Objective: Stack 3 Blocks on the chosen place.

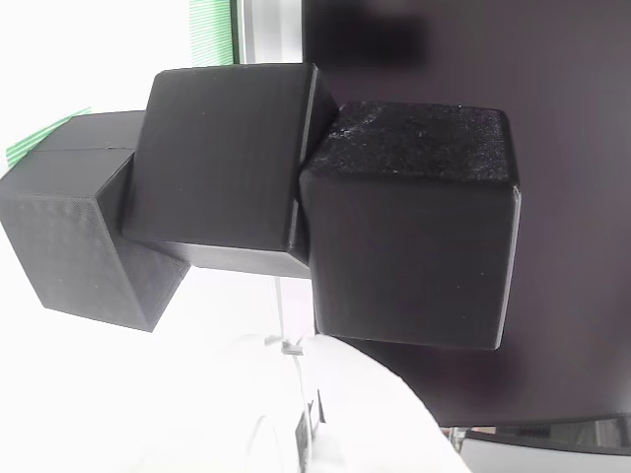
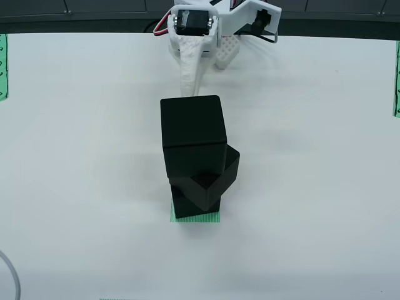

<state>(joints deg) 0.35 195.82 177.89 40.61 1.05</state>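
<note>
The view from above shows 3 blocks piled on the patch [image 2: 209,218]. The bottom block [image 2: 187,203] covers most of the green stripes. The middle block [image 2: 226,167] is twisted on it, so 1 corner pokes out to the right. The top block [image 2: 191,120] sits squarer, but looks shifted toward the arm.

The gripper [image 2: 206,78] is at the far side of the stack with its jaws spread and nothing between them. The long white finger [image 2: 186,78] ends right at the top block's far edge. From this angle I can't tell whether it touches or just clears.

The view that rides on the gripper puts the top block [image 1: 414,236] very close to the lens, with the middle block [image 1: 227,158] and bottom block [image 1: 79,246] in a row to its left. A white finger [image 1: 335,404] sits low in that frame.

By the look of it the stacking is done, and the step in hand is getting clear. That calls for:
- keeping the jaws wide;
- drawing straight back along the finger's own line before lifting or swinging;
- going slowly.

The twisted middle block gives the top 1 a poor seat. A sideways brush from that finger would likely slide it off or topple the pile onto the white table [image 2: 325,187].
</note>
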